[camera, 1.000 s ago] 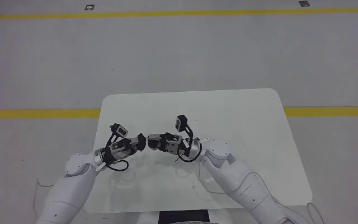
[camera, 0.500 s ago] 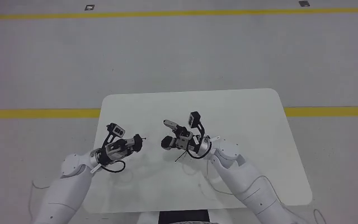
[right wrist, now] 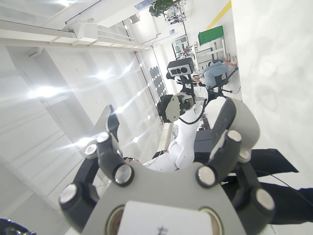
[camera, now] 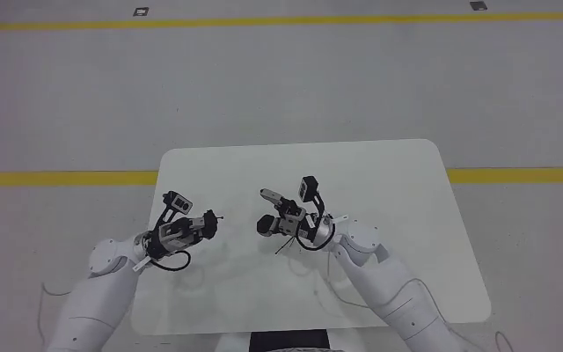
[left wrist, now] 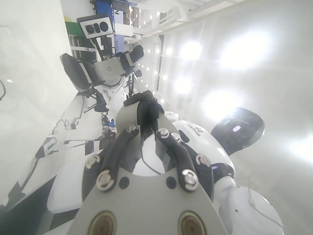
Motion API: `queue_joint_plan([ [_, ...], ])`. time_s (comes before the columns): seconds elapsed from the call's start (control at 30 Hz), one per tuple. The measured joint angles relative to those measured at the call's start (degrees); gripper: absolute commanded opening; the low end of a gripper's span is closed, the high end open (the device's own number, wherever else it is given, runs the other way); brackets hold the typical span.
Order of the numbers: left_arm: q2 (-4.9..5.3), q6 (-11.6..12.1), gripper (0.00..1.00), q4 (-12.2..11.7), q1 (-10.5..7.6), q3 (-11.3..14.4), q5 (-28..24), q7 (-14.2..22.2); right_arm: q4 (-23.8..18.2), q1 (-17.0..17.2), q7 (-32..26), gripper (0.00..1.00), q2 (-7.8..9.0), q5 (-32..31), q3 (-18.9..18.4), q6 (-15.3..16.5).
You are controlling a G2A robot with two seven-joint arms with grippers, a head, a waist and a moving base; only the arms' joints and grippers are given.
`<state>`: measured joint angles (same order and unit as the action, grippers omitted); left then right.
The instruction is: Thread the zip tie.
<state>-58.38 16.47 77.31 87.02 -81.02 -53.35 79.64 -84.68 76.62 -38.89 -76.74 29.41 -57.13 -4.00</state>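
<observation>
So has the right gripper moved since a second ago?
Yes. Against the table, the right gripper has pulled back toward the right edge, away from the left gripper, and now stands open.

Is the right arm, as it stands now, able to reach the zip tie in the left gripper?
Probably yes. The right gripper is open and faces the left gripper across free air above the table. The zip tie sticks out past the left gripper's tips.
</observation>
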Motion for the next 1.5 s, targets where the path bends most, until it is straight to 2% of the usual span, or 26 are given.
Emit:
queue_joint_plan([
  [0.13, -0.03, 0.7, 0.00, 0.5, 0.02, 0.2, 1.2, -1.5, 0.0, 0.0, 0.0, 1.00, 0.01, 0.0, 0.0, 0.0],
  [0.23, 0.08, 2.6, 0.00, 0.0, 0.18, -0.7, 1.1, -1.1, -0.9, -0.1, 3.2, 1.00, 0.42, -4.5, 0.0, -1.6],
  [0.4, 0.19, 3.0, 0.00, -0.3, 0.30, -3.2, 1.0, 0.0, -5.0, 0.5, 7.4, 1.00, 1.46, -17.2, -0.2, -7.6],
  [0.57, -0.07, 3.0, 0.00, -0.3, 0.69, -5.3, 4.2, 0.0, -8.6, -0.4, 7.2, 1.00, 2.40, -28.5, 0.8, -14.8],
  [0.6, -0.14, 3.0, 0.00, -0.4, 0.72, -5.6, 5.0, 0.0, -9.1, -0.8, 6.2, 1.00, 2.57, -30.7, 1.5, -15.5],
  [0.7, -0.56, 3.0, 0.00, -0.4, 1.09, -5.7, 4.2, 0.0, -9.5, -1.3, 3.4, 1.00, 2.84, -35.7, 2.6, -15.5],
  [0.93, -0.62, 3.0, 0.00, -0.3, 1.10, -5.7, 3.9, 0.0, -9.3, -1.3, 3.9, 1.00, 2.84, -35.0, 2.6, -15.5],
  [1.03, -0.62, 3.0, 0.00, -0.3, 1.10, -5.7, 3.9, 0.0, -8.1, -1.9, 3.4, 1.00, 3.16, -40.4, 3.3, -15.5],
  [1.13, -0.62, 3.0, 0.00, -0.3, 1.10, -5.7, 3.9, 0.0, -6.5, -3.1, 0.4, 1.00, 3.21, -47.2, 3.8, -15.5],
  [1.4, -0.62, 3.0, 0.00, -0.3, 1.10, -5.7, 3.9, 0.0, -5.6, -3.6, -10.3, 1.00, 0.91, -58.1, 2.0, -15.5],
  [1.5, -0.62, 3.0, 0.00, -0.3, 1.10, -5.7, 3.9, 0.0, -5.5, -3.6, -11.5, 1.00, 0.77, -58.6, 1.9, -15.5],
])
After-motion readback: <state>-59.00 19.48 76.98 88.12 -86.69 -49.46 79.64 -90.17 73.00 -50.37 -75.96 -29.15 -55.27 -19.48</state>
